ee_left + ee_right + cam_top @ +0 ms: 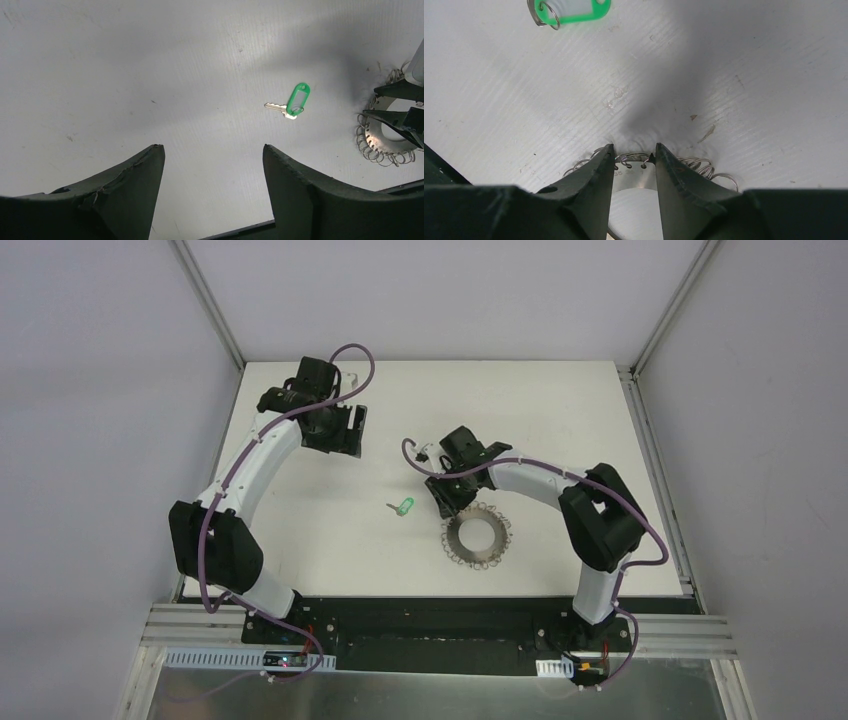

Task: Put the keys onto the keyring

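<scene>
Now the ring-steadying step, I judge. Right fingers [634, 150], narrowly parted, straddle the keyring's [452, 538] far rim, not clamped. Key [404, 506] lies on the table [560, 410] near the ring, apart. Left fingers [214, 150] wide, empty; the next move calls for them to fetch the key.

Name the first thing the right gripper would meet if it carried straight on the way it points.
Most likely the flat grey metal keyring fringed with wire loops: the right gripper points down at its rim, visible between the fingers. Depth unclear.
</scene>
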`<act>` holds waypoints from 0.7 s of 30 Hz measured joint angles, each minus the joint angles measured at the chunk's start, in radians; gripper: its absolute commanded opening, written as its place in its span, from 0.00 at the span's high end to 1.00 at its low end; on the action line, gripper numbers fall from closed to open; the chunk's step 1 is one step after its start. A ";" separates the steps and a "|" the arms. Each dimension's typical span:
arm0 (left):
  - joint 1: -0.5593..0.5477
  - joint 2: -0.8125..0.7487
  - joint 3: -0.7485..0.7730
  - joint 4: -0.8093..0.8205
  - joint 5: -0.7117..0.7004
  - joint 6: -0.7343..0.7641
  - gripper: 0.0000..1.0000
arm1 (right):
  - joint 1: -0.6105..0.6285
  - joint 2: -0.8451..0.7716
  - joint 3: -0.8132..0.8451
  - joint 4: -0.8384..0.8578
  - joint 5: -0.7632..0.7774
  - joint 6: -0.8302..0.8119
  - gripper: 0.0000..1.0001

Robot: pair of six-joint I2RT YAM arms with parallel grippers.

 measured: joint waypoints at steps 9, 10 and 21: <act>0.000 -0.001 -0.006 0.006 0.023 0.000 0.27 | 0.042 0.001 -0.011 0.003 0.103 -0.024 0.71; 0.000 -0.001 -0.006 0.005 0.023 0.000 0.27 | 0.043 0.001 -0.011 0.003 0.114 -0.028 0.71; 0.000 -0.001 -0.006 0.005 0.026 0.000 0.26 | 0.041 -0.075 -0.043 -0.014 0.132 -0.096 0.52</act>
